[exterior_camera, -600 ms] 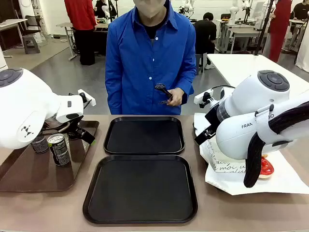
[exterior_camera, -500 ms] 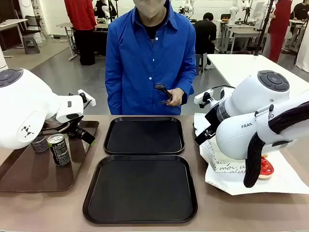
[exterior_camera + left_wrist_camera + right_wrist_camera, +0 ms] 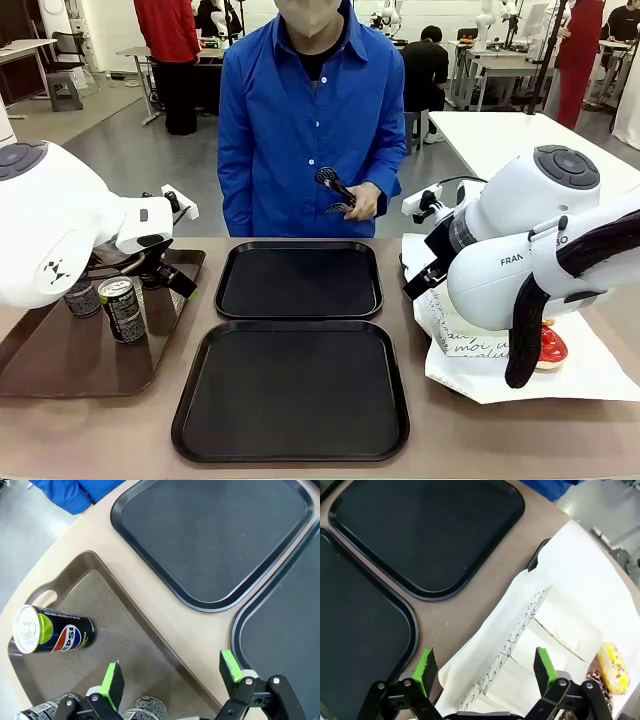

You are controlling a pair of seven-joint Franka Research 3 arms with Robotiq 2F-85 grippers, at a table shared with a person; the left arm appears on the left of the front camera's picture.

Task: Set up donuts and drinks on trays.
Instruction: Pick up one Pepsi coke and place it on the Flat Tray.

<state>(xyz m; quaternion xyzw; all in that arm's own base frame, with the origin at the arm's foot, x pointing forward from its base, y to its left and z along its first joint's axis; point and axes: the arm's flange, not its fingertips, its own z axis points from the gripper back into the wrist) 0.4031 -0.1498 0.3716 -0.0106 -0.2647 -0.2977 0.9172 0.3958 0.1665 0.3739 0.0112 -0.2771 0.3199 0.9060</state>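
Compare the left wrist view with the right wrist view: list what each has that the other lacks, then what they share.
Left wrist view: the brown tray carrying a Pepsi can and two more cans at the bottom edge. Right wrist view: white paper, scripted sleeves and a sprinkled yellow donut. Shared: the far black tray and the near black tray.

Tan table: far black tray, near black tray, brown tray L, white paper R.
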